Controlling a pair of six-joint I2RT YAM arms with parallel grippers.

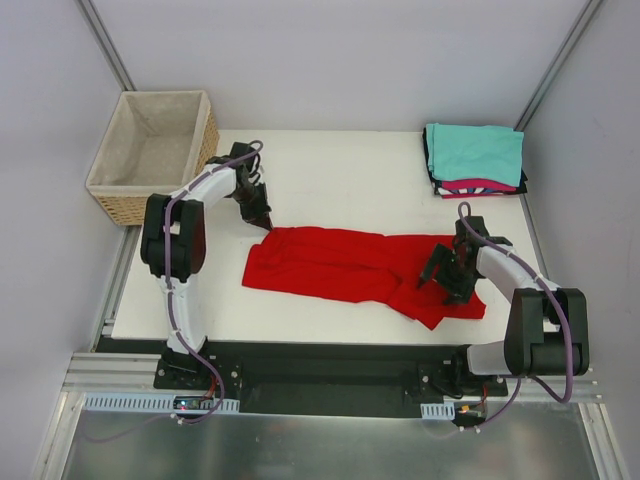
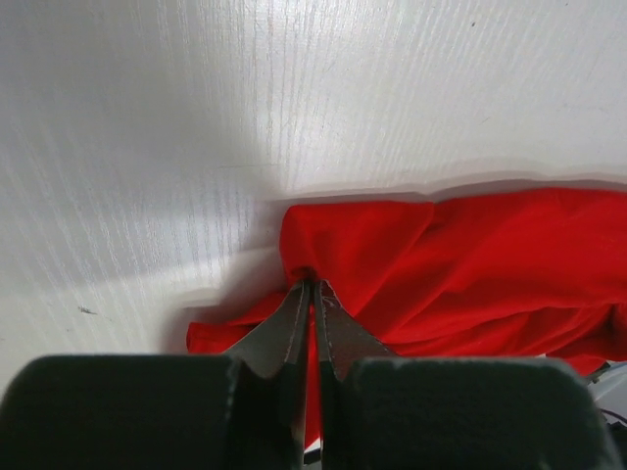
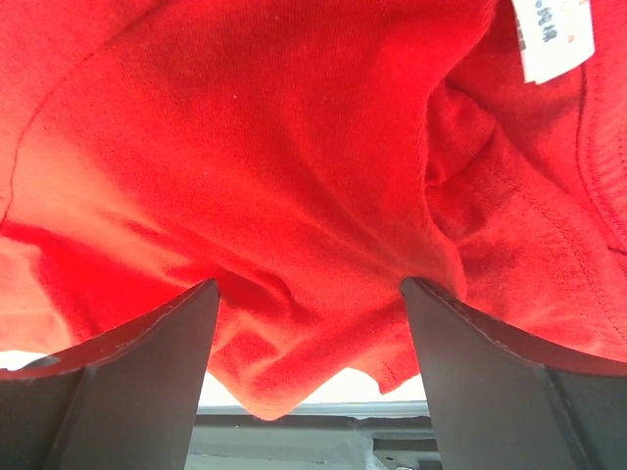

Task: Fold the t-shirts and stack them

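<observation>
Nearest the arm bases, the right gripper (image 1: 447, 275) sits over the right end of the soft bright red t-shirt (image 1: 340, 265). Its jaws are spread wide. In the right wrist view the gripper (image 3: 309, 284) has a bunched fold of the red t-shirt (image 3: 294, 147) sagging right into the gap between the two dark fingers (image 3: 147, 372). Nothing's pinched; the cloth just fills the space. There's a small white printed label (image 3: 554, 34) up in the corner of that view too.

The shirt itself lies stretched out left to right, crumpled, across the middle of the flat white table (image 1: 340, 160).

Further in, the left gripper (image 1: 262, 218) is at the shirt's upper left corner. From the left wrist, the gripper (image 2: 313, 286) has its jaws pressed together, and the edge of the red t-shirt (image 2: 470, 255) puckers right at the tips, with a sliver of red showing between the fingers. So it's clamped on the cloth there.

At the back right corner is a stack of folded rectangles: a teal cloth shirt (image 1: 475, 152) on top, a magenta-pink one (image 1: 470, 185) peeking out under it, and black (image 1: 432, 170) at the edge. Back left, just off the table, is a woven wicker basket with beige lining (image 1: 130, 208).
</observation>
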